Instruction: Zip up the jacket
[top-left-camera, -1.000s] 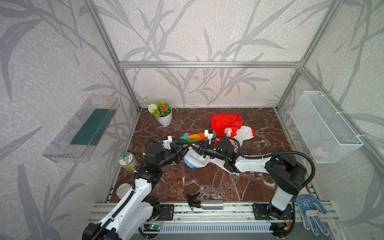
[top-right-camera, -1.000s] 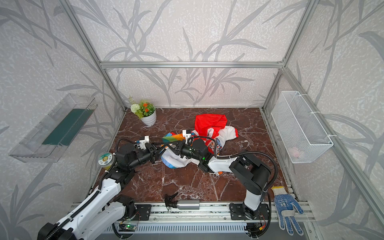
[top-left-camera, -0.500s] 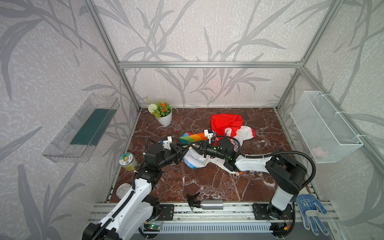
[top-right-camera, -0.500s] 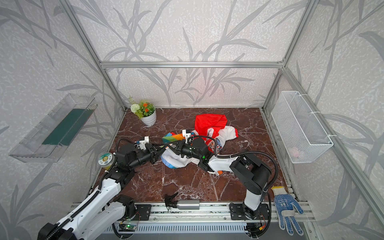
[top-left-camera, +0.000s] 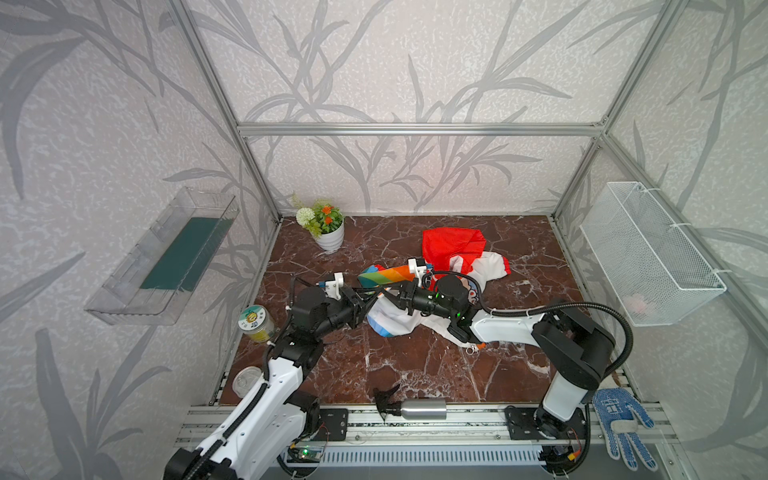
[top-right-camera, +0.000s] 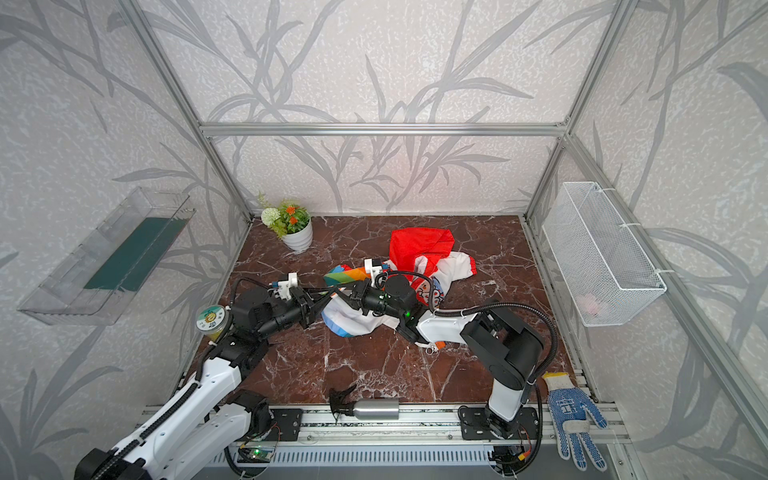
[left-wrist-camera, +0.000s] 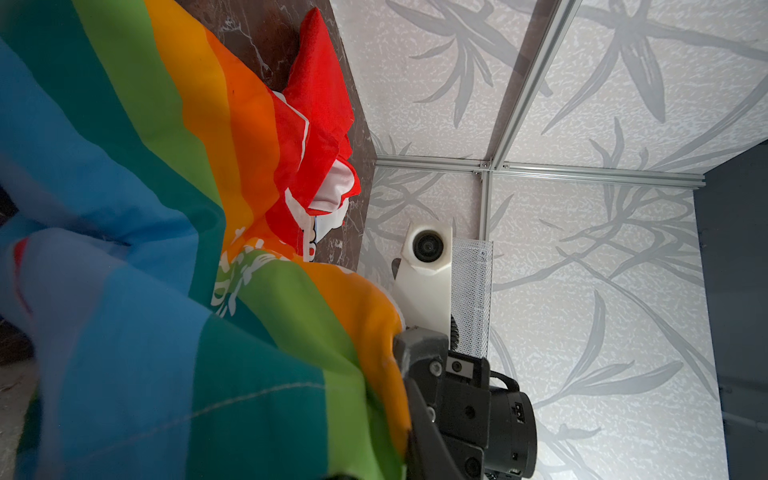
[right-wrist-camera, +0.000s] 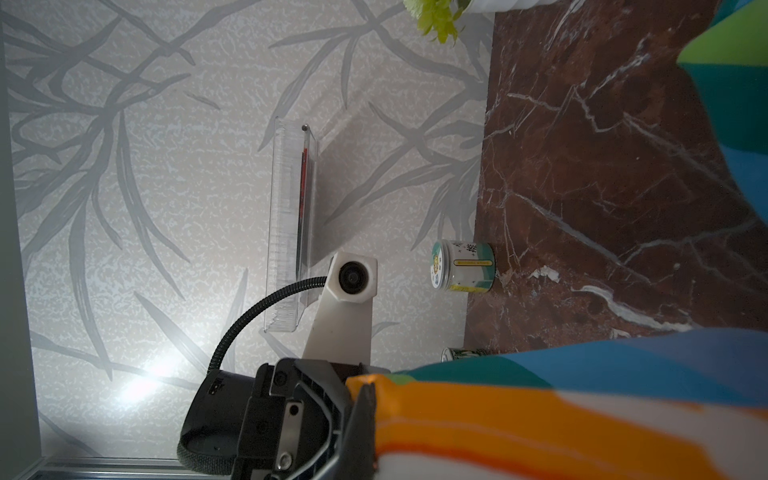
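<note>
Jacket (top-left-camera: 392, 322) lies crumpled near the middle of the table (top-left-camera: 415, 370). Its red hood (top-left-camera: 451, 245) is spread toward the back wall, and part of its rainbow panel is lifted off the marble. In both top views we see the left gripper (top-left-camera: 367, 302) and the right gripper (top-left-camera: 388, 293) facing each other tip to tip, just beside one another, at that raised edge. From the right wrist we see the left gripper (right-wrist-camera: 365, 401) nearly closed, pinching the orange stripe. From the left wrist we see the right gripper (left-wrist-camera: 405, 349) against the same striped cloth, its jaws fully closed on a fold of it.
</note>
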